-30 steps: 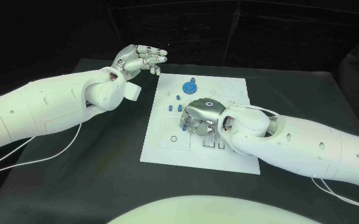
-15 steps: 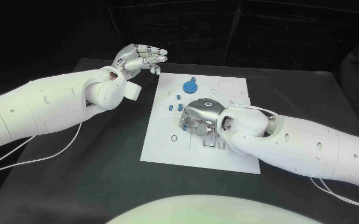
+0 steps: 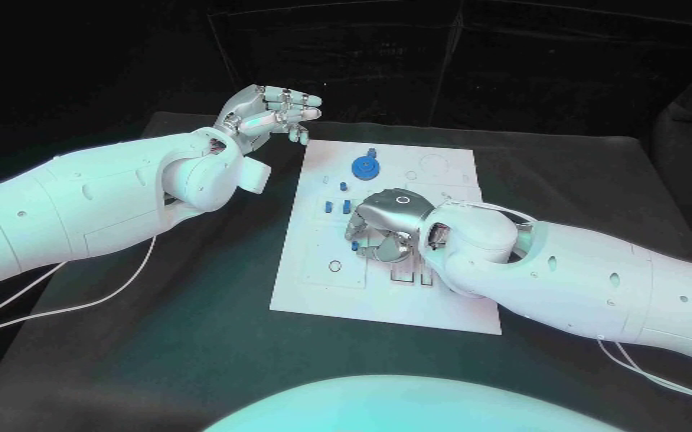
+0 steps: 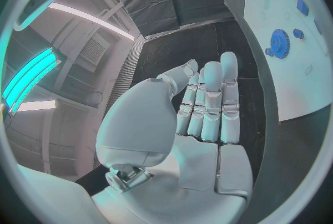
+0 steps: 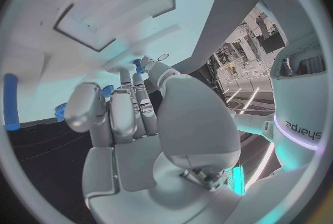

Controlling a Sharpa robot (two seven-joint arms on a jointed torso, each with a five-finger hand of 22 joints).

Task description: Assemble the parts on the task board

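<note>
Fingers [image 5: 125, 116] of my right hand [image 3: 387, 222] curl downward over the middle of the white board [image 3: 317, 287]. From the right wrist camera I see small blue parts [image 5: 107, 91] right at the fingertips, but I cannot tell whether the hand is pinching one or only touching the board. Two more blue parts, a long one [image 5: 10, 101] and a short one [image 5: 61, 110], lie on the board apart from those fingers.

My left hand [image 3: 271, 112] hangs in the air off the board's far corner, at about eleven o'clock from the right hand. Its fingers [image 4: 208, 102] lie straight and close together with the thumb folded toward them, and nothing is in it.

Out from the right hand, at about twelve o'clock, a blue gear [image 3: 366, 166] sits on the board near its far edge. Between gear and hand, several small blue pegs [image 3: 346, 206] stand in a loose cluster. The board rests on the black table [image 3: 173, 352].
</note>
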